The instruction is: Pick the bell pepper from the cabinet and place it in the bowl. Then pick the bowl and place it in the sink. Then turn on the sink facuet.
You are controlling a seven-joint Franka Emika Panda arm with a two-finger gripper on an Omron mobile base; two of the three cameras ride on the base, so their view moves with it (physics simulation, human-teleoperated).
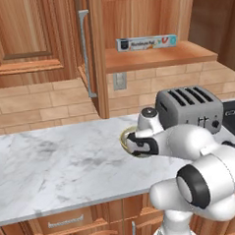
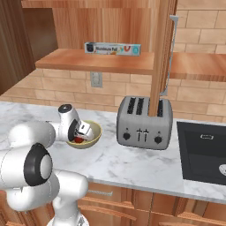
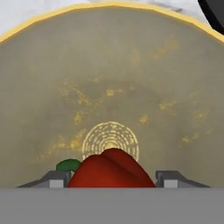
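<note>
While my tool [image 3: 112, 178] hangs over the bowl [image 3: 109, 78] on the counter [image 1: 58, 162], its jaws grip the red bell pepper [image 3: 111, 169] directly above the bowl's centre, so I'd release straight down.

bowl [image 2: 90, 137] on counter [image 2: 132, 163], left of toaster [image 2: 143, 122], sink [image 2: 203, 152] right

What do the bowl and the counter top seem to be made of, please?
The bowl: probably glazed ceramic, with a smooth beige-yellow outside and a speckled olive inside. The counter top: looks like polished marble, white with grey veins. Both are rendered, so this is only appearance.
</note>
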